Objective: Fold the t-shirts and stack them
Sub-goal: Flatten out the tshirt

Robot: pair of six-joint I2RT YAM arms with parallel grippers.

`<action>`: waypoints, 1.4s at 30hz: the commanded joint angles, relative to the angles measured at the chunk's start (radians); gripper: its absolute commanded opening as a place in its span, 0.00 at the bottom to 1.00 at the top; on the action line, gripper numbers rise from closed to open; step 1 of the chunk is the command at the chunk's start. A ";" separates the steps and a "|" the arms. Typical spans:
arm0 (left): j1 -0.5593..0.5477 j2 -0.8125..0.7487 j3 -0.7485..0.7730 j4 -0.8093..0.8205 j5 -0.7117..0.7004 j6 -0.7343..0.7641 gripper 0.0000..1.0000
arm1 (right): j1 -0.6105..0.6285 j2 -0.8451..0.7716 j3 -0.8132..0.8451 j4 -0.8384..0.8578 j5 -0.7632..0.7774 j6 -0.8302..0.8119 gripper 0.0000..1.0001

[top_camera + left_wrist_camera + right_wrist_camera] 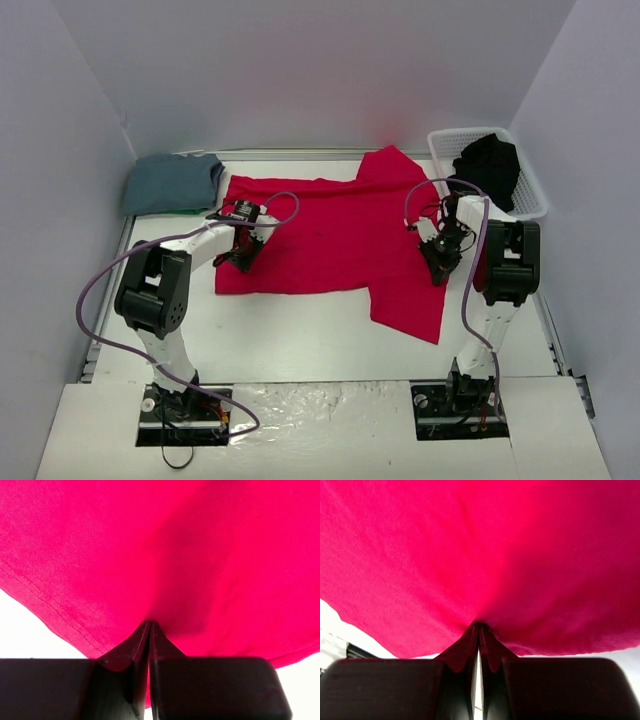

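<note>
Overhead view of a white table (300,335). A red shirt (330,235) lies spread flat across the middle, turned sideways. Its sleeves are at the right end, one pointing to the far side and one to the near side.

The left gripper (243,258) is closed on the red cloth at the shirt's left edge. The left wrist view shows its jaws pinched together on the fabric, with a stitched hem running close by. The right gripper (441,268) is closed on the same shirt near its right end, between the sleeves. The right wrist view shows cloth gathered into the shut jaws.

Progress, judged from the layout: a blue-grey shirt (172,183) sits folded at the far left corner, so one shirt looks done. The red one is laid out and gripped at both ends but shows no fold yet. A black shirt (488,163) is bunched in a white basket (537,200) at the far right, not yet taken out. About a third of the job seems complete, with two shirts to fold and the stacking left.

Hard to make out: a thin green strip (190,211) shows under the blue-grey shirt, and what it is cannot be told. The red shirt's neck is not visible. Red cloth fills both wrist views, so how many layers each gripper holds cannot be told.
</note>
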State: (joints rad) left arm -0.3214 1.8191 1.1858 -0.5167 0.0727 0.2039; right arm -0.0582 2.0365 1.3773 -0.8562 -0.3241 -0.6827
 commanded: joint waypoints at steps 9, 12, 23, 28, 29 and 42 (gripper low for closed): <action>-0.011 -0.058 -0.095 -0.048 -0.019 0.003 0.02 | -0.006 -0.025 -0.175 0.014 0.007 0.011 0.00; -0.013 -0.087 -0.120 -0.075 0.025 0.037 0.02 | -0.006 -0.035 -0.214 0.017 0.008 0.018 0.00; -0.053 -0.103 -0.091 -0.247 0.108 0.179 0.02 | -0.009 -0.068 -0.334 0.020 0.048 0.023 0.00; -0.094 -0.052 -0.084 -0.339 0.128 0.244 0.02 | -0.008 -0.038 -0.331 0.011 0.068 0.032 0.00; -0.099 -0.044 -0.081 -0.350 0.134 0.247 0.02 | -0.008 -0.035 -0.328 0.008 0.071 0.032 0.00; -0.087 -0.181 0.242 -0.468 0.214 0.242 0.02 | -0.006 -0.088 0.202 -0.330 -0.041 -0.136 0.00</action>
State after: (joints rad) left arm -0.4168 1.7386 1.3117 -0.9226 0.2478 0.4206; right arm -0.0601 1.9926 1.4857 -1.0611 -0.3504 -0.7540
